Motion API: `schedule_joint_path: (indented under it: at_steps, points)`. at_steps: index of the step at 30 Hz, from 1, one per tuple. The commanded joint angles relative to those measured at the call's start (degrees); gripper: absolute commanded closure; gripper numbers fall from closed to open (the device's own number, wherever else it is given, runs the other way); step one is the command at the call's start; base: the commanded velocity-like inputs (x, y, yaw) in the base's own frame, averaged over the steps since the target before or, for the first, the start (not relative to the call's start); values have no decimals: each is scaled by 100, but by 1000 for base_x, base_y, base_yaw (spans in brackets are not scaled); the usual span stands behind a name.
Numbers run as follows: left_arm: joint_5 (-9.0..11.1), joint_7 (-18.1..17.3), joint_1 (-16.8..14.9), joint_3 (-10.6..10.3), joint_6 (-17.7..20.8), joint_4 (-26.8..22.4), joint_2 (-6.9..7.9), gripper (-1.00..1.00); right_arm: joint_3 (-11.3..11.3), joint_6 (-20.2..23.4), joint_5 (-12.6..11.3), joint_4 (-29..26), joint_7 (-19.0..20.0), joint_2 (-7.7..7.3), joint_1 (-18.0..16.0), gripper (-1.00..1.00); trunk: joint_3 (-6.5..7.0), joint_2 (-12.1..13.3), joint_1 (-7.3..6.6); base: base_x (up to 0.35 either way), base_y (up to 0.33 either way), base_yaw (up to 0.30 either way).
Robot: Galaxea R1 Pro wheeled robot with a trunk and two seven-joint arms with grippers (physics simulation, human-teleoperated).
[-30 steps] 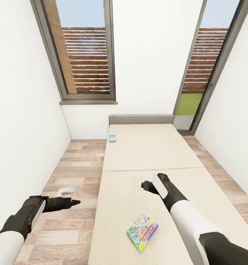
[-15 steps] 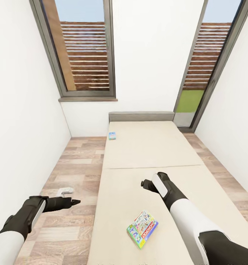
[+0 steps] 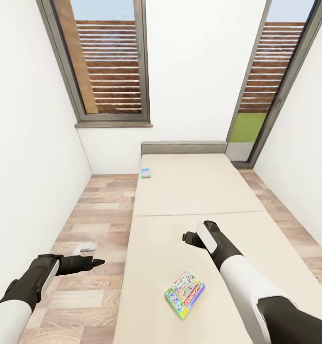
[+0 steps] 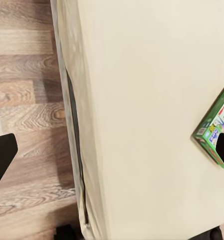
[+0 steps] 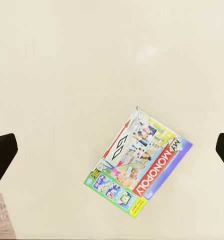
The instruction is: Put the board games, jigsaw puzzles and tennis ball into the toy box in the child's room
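Observation:
A white-green Monopoly board game with a red band lies flat on the near part of the bed, a beige mattress on a grey frame. Far off, a small blue board game rests at the mattress's left edge near the headboard. My right gripper hovers open over the mattress, beyond the Monopoly box, its fingertips wide apart with nothing between them. Over the left part of the mattress, my left gripper is open and empty. The left wrist view catches the box's corner.
White walls close in on both sides, and two tall dark-framed windows stand behind the bed. A strip of wood-plank floor runs along the bed's left side, with a small pale grey object on it. A narrower floor strip lies at the right.
The whole picture has shifted a little, with windows and headboard now higher in the frame: the camera moved. Both arms and both game boxes keep their places.

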Motion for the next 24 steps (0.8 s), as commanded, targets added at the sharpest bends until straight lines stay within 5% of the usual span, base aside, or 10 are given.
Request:
schedule_joint_path:
  at_steps: [1, 24]
  points:
    - [-30, -39, -4, 21, 39, -6, -4, -100, 28, 61, -60, -7, -57, -3, -46, -100, -19, -9, 2, 0, 0, 0]
    - [-30, -39, 3, 13, 30, 22, -5, -100, 30, 387, -60, 50, -72, -2, -365, -100, -236, -9, 2, 0, 0, 0]
